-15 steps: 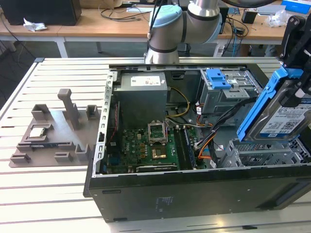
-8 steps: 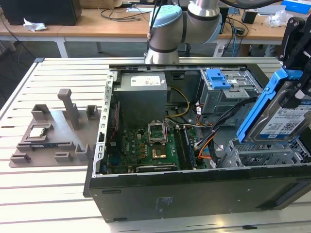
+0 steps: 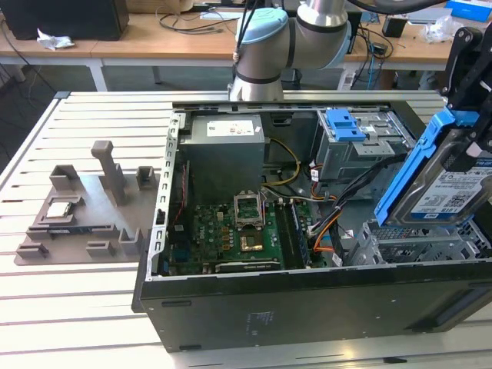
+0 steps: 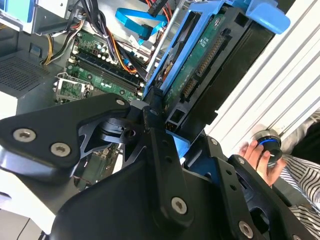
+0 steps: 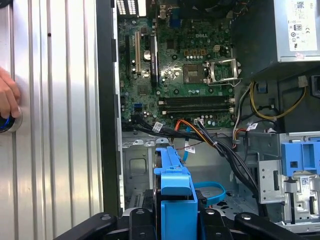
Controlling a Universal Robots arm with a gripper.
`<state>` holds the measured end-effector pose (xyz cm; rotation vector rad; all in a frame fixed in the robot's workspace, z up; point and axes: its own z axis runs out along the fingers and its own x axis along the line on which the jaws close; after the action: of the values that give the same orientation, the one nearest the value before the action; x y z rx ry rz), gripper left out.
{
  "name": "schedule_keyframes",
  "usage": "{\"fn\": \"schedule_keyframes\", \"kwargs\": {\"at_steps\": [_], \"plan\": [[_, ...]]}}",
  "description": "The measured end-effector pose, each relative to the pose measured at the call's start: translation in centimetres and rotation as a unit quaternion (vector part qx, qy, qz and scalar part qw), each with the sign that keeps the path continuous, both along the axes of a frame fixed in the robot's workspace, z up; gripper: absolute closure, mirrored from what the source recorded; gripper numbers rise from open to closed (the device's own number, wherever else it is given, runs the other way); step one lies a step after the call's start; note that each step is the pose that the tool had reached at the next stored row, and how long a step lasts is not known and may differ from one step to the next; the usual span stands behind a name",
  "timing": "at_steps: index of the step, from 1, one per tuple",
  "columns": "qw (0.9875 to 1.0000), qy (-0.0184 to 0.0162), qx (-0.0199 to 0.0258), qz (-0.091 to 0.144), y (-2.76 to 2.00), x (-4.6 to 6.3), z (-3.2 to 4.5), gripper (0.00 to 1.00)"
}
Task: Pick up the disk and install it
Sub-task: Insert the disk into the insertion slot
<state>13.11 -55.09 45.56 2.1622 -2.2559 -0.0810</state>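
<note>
Exterior view. Centre: open space above the low motherboard (image 3: 231, 231). Upper centre: power supply (image 3: 223, 146) rises as a block. Right: cable bundle (image 3: 338, 219) crosses beside the drive cage (image 3: 415, 246), over which the tilted disk (image 3: 453, 184) hangs. Left: slatted table (image 3: 77, 307) free save the fixture plate (image 3: 84, 207) with its upright posts.

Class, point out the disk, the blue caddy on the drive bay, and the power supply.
the disk (image 3: 461, 196): exterior view, on its white-and-blue label.
the blue caddy (image 3: 344, 123): exterior view, on its top face.
the power supply (image 3: 223, 165): exterior view, on its grey side.
</note>
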Motion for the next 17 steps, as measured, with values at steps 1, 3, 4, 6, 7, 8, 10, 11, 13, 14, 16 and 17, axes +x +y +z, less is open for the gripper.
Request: {"fn": "schedule_keyframes", "kwargs": {"at_steps": [1, 3, 4, 6, 7, 8, 10, 11, 13, 14, 16, 17], "plan": [[1.0, 0.0, 0.0001, 0.0, 0.0, 0.0, -0.03, 0.63], [1.0, 0.0, 0.0, 0.001, 0.0, 0.0, -0.23, 0.63], [1.0, 0.0, 0.0001, 0.001, 0.0, 0.0, -0.29, 0.63], [1.0, 0.0, 0.0, 0.001, 0.0, -0.1, -0.46, 0.63], [1.0, 0.0, 0.0, 0.001, 0.0, -0.1, -0.53, 0.63], [1.0, 0.0, 0.0001, 0.001, 0.02, -0.1, -0.61, 0.63], [1.0, 0.0, 0.0, 0.001, 0.08, -0.1, -0.91, 0.63], [1.0, 0.0, 0.0, 0.001, 0.08, -0.1, -1.07, 0.63], [1.0, 0.0, -0.0001, 0.001, 0.08, -0.1, -1.15, 0.63], [1.0, 0.0, -0.0001, 0.001, 0.08, -0.1, -1.2, 0.63], [1.0, 0.0, 0.0, 0.001, 0.08, -0.1, -1.32, 0.63], [1.0, 0.0, 0.0, 0.001, 0.08, -0.1, -1.38, 0.63]]}}
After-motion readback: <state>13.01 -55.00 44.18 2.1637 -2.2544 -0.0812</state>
